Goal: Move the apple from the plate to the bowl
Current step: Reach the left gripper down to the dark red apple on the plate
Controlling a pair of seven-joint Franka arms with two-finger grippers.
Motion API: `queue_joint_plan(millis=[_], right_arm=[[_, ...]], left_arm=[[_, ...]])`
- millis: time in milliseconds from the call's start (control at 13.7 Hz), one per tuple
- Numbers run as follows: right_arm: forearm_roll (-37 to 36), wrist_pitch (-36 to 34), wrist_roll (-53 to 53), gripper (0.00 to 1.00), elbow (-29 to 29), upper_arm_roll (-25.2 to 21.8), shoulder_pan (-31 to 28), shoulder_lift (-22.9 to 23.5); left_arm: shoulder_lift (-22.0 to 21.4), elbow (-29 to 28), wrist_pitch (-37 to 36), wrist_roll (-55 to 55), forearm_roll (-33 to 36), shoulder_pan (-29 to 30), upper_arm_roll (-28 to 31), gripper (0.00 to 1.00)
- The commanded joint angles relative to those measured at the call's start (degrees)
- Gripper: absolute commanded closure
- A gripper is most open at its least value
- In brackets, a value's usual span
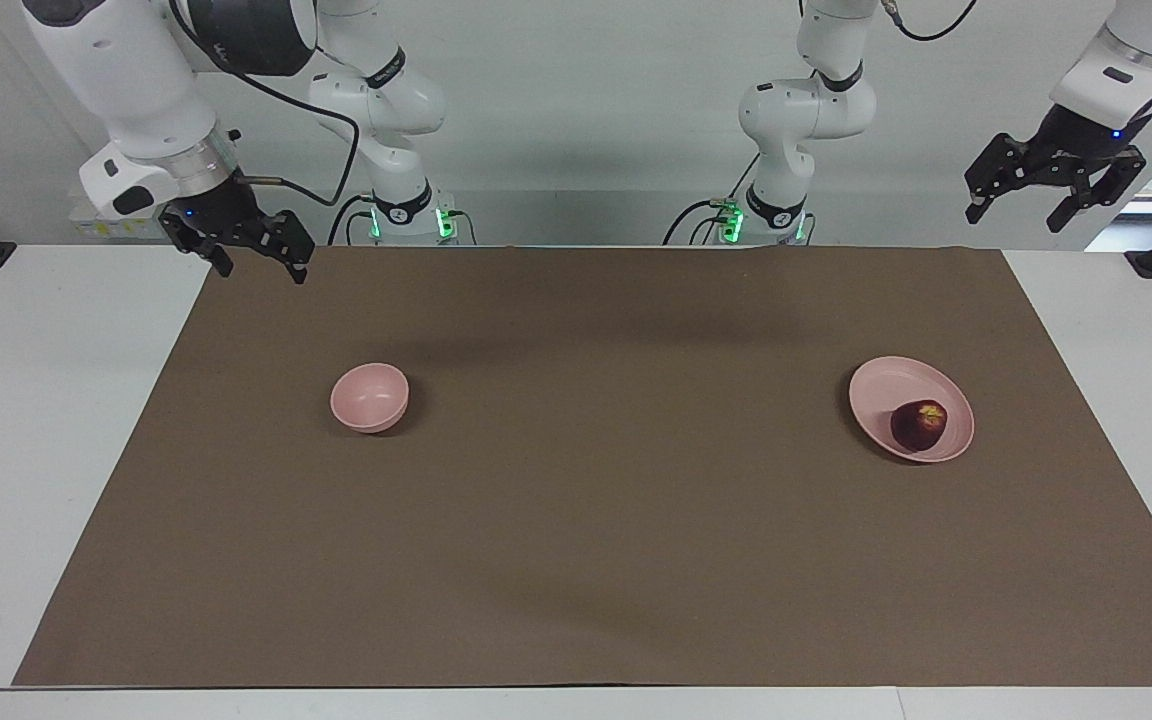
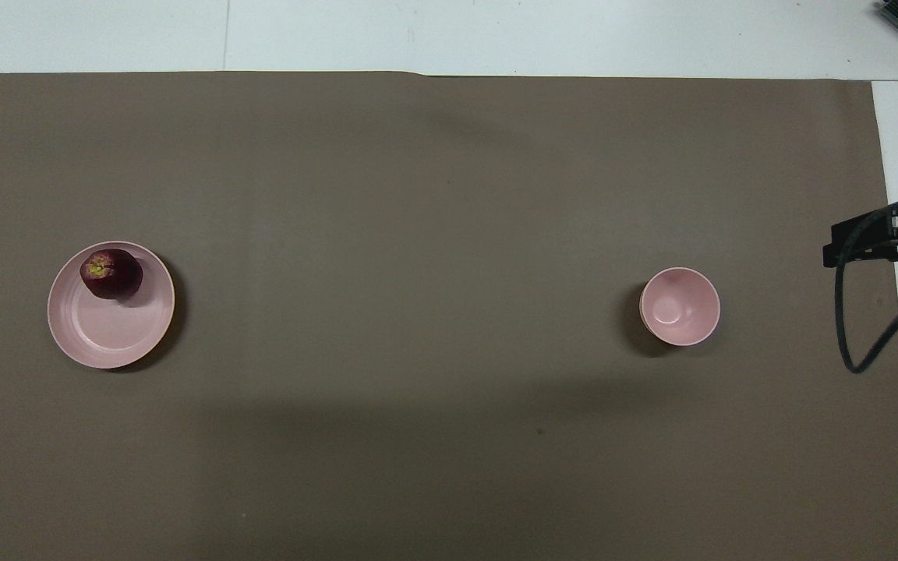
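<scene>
The dark red apple [image 1: 919, 424] lies on the pale pink plate [image 1: 886, 390], on the part of it farther from the robots, toward the left arm's end of the brown mat. They also show in the overhead view: apple [image 2: 111, 273], plate [image 2: 106, 331]. The small pink bowl [image 1: 369, 397] [image 2: 680, 305] stands empty toward the right arm's end. My left gripper [image 1: 1021, 215] hangs open and empty, high over the table's edge, off the mat. My right gripper [image 1: 264, 268] hangs open and empty over the mat's edge at its own end.
A brown mat [image 1: 596, 520] covers most of the white table [image 1: 46, 400]. Both arm bases stand at the robots' edge. In the overhead view, part of the right hand and its black cable [image 2: 858, 327] reach in over the mat's edge.
</scene>
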Motion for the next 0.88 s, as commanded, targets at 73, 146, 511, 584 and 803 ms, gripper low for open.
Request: queue_joint_plan(millis=[73, 146, 511, 584, 803], right_arm=[[0.3, -0.1, -1.0, 0.00, 0.4, 0.3, -0.7, 0.2], [0.3, -0.1, -1.0, 0.00, 0.4, 0.3, -0.8, 0.2], [0.3, -0.1, -1.0, 0.00, 0.4, 0.3, -0.7, 0.2], [0.3, -0.1, -1.0, 0.00, 0.4, 0.3, -0.7, 0.2], [0.3, -0.2, -1.0, 0.00, 0.4, 0.2, -0.7, 0.2]], left_arm=[[-1.7, -2.1, 0.7, -0.1, 0.2, 0.1, 0.1, 0.00], [-1.7, -2.1, 0.4, -0.1, 0.2, 0.0, 0.0, 0.00], [-1.8, -2.1, 0.1, -0.2, 0.1, -0.1, -0.1, 0.00], [-1.8, -2.1, 0.3, -0.3, 0.1, 0.0, -0.2, 0.00], [-2.0, -2.6, 0.9, 0.1, 0.1, 0.0, -0.2, 0.00]])
